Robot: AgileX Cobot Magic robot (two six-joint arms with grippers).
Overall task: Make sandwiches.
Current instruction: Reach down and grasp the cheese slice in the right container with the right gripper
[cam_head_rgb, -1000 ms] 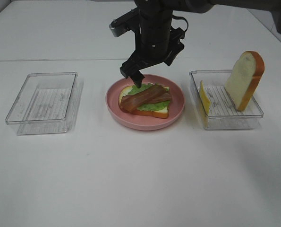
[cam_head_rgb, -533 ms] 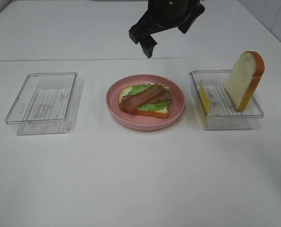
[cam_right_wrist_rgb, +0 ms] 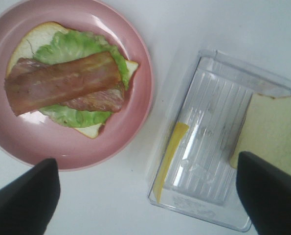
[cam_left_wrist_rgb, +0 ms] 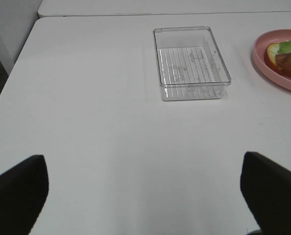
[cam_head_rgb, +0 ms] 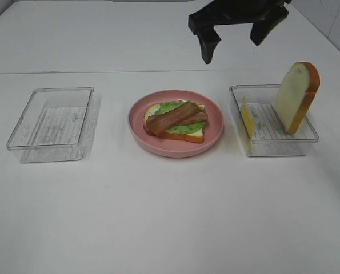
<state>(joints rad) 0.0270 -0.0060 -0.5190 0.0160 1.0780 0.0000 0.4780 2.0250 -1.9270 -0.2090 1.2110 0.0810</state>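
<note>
Sandwich [cam_head_rgb: 175,122]: lay half-built on the pink plate [cam_head_rgb: 175,153] at the middle of the desk [cam_head_rgb: 170,217].
Layers: lower bread slice [cam_head_rgb: 188,137] at the bottom, lettuce leaf [cam_head_rgb: 170,107] over it, bacon strips [cam_head_rgb: 175,117] crossed on top.
Cheese square [cam_head_rgb: 247,120]: stood on edge against the wall of the right tray [cam_head_rgb: 284,149] nearest the plate; not yet on the stack.
Second bread slice [cam_head_rgb: 295,97]: leaned upright at the far side of the same tray, crust outward.
Handling, as judged: looked like light toy pieces. Cheese seemed thin, smooth, probably bendy and apt to slip. Bread seemed thicker, likely soft enough to give under a pinch.
Where to take hold: cheese by its free upper edge, pinched across the two faces, since the lower edge sat down in the tray. Bread across its faces near the top.
Right hand [cam_head_rgb: 231,48]: hung high over the desk between plate and right tray, fingers spread wide, grasping nothing, touching nothing.
Left hand [cam_left_wrist_rgb: 145,196]: shown only by its own wrist view; likewise released and wide, nothing between the fingers, over bare desk, well apart from the left tray [cam_left_wrist_rgb: 191,63].
</note>
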